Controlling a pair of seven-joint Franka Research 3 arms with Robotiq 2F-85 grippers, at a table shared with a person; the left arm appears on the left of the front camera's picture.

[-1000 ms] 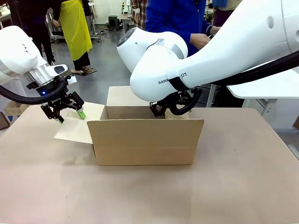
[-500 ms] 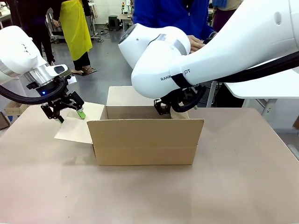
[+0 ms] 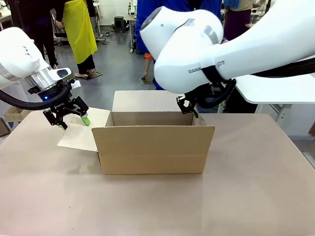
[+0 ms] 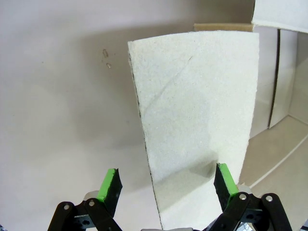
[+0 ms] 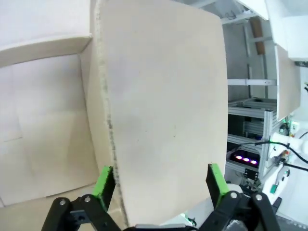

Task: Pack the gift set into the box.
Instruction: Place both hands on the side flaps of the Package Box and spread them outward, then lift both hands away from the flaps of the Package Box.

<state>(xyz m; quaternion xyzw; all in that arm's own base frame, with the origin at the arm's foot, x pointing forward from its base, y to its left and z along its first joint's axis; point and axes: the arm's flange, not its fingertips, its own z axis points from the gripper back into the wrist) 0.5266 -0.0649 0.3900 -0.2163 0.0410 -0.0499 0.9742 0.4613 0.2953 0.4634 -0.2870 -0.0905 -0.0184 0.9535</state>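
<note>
A large brown cardboard box [image 3: 152, 150] stands open in the middle of a tan table [image 3: 246, 196]. All places here are given from the box.

At its left side, the left gripper [image 4: 166, 182] is over the left flap [image 3: 81, 135], which is folded outward and down towards the table. The green-tipped fingers [image 4: 109, 182] are spread wide and grip nothing. One tip seems to rest on the flap's face, probably pinning it back.

At the far right corner, the right gripper [image 5: 158, 182] faces the right flap [image 5: 163, 96]. Its fingers [image 5: 104, 180] are also spread wide, one to each side of the flap's near edge, and are not closed on it. This likely pushes the flap outward.

Both arms seem placed to hold the mouth open so the gift set can go in. The part of the box floor on view is bare cardboard.
</note>
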